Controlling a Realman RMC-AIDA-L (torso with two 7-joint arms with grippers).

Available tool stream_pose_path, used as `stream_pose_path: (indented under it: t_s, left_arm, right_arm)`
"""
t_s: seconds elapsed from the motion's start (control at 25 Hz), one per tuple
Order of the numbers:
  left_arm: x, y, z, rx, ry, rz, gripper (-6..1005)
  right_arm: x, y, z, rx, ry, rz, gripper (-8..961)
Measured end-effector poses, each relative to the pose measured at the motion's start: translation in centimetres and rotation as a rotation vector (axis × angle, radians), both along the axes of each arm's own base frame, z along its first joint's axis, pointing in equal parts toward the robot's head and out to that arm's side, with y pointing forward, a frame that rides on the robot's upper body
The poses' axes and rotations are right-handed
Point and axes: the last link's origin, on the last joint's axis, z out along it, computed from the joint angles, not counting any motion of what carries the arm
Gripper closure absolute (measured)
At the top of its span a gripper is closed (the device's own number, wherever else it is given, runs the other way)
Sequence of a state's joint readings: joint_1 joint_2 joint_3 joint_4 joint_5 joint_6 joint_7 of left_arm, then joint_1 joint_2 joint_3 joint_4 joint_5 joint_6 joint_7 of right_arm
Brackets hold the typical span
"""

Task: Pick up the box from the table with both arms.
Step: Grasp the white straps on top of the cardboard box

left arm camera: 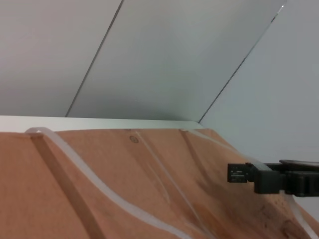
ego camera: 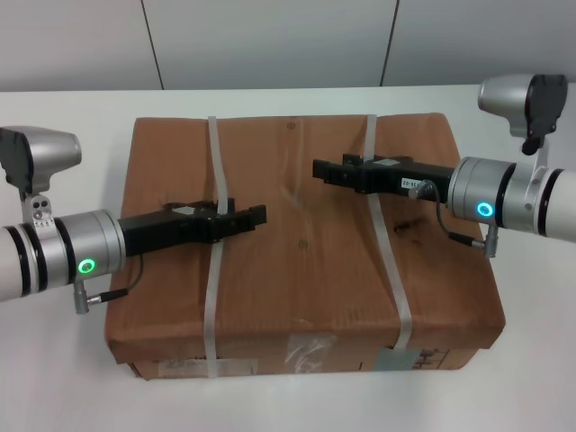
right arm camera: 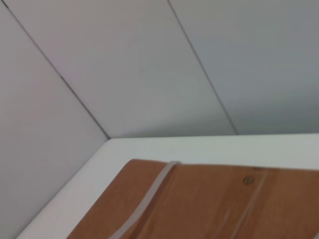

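The large flat brown box (ego camera: 297,261) lies on the white table (ego camera: 54,387), bound by two white straps. My left gripper (ego camera: 259,216) reaches in from the left, low over the box top, and crosses the left strap (ego camera: 213,297). My right gripper (ego camera: 319,169) reaches in from the right and crosses the right strap (ego camera: 387,261). Both grippers look shut, with no gap between the fingers. I cannot tell whether the straps run over or under them. The left wrist view shows the box top (left arm camera: 124,199), a strap (left arm camera: 89,179) and my right gripper (left arm camera: 232,173). The right wrist view shows the box (right arm camera: 199,209).
Tape and labels (ego camera: 306,353) are on the box's near side. White table shows on all sides of the box, also in the right wrist view (right arm camera: 199,147). A grey panelled wall (ego camera: 270,40) stands behind the table.
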State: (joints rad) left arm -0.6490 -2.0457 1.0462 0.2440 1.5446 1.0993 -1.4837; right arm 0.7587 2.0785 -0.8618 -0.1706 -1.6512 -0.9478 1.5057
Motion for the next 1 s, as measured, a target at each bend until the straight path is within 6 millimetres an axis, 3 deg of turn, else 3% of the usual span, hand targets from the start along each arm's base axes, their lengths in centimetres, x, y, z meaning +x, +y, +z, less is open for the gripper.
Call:
stream_pose_path:
  t_s: [0.2,0.44,0.64,1.0]
  left_arm:
    - [0.26,-0.07,-0.4,-0.012,0.017,-0.023,335]
    - [0.48,0.05,-0.42,-0.011,0.017,-0.032,549]
    - [0.41,0.04,-0.37,-0.01,0.018,-0.031,793]
    - [0.44,0.07,-0.29,-0.008,0.017,-0.034,890]
  right_arm:
    - [-0.01,-0.2,-0.4,0.036,0.004,0.021,285]
    - [0.17,-0.42,-0.43,0.047,-0.005,0.041,503]
    - [0.38,-0.48,-0.3,0.057,0.001,0.033,618]
    - [0.54,-0.58,-0.27,0.06,0.0,0.032,751]
